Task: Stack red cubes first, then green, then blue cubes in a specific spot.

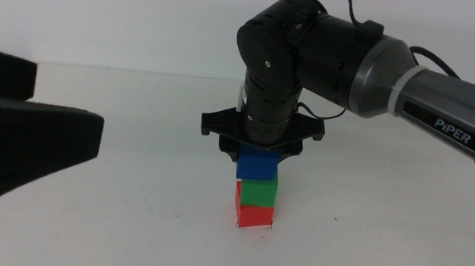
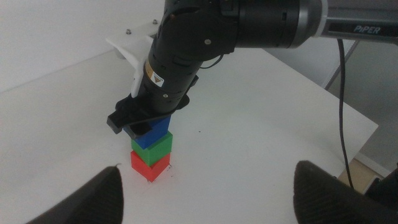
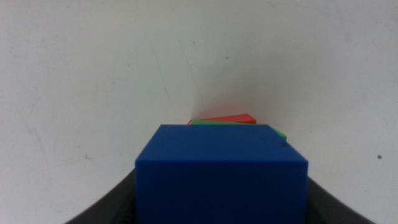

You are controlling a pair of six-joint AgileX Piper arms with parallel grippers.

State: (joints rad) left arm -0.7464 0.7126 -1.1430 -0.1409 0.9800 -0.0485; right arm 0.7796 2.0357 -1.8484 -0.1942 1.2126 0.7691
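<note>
We find the red cube (image 1: pixel 254 215) on the white worktop (image 1: pixel 366 228), the green cube (image 1: pixel 257 191) on it and the blue cube (image 1: pixel 258 163) on top. The right gripper (image 1: pixel 258 156) stands directly over the stack, apparently clamped on the blue cube, though jaw contact is partly hidden. The left gripper (image 2: pixel 205 193) waits well away from the stack, jaws apart

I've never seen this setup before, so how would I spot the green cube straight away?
Find the big dark arm reaching in from the right; its tool points straight down over a small three-cube tower on the white table. The green cube is the tower's middle one, with the red cube below and the blue cube above.
</note>
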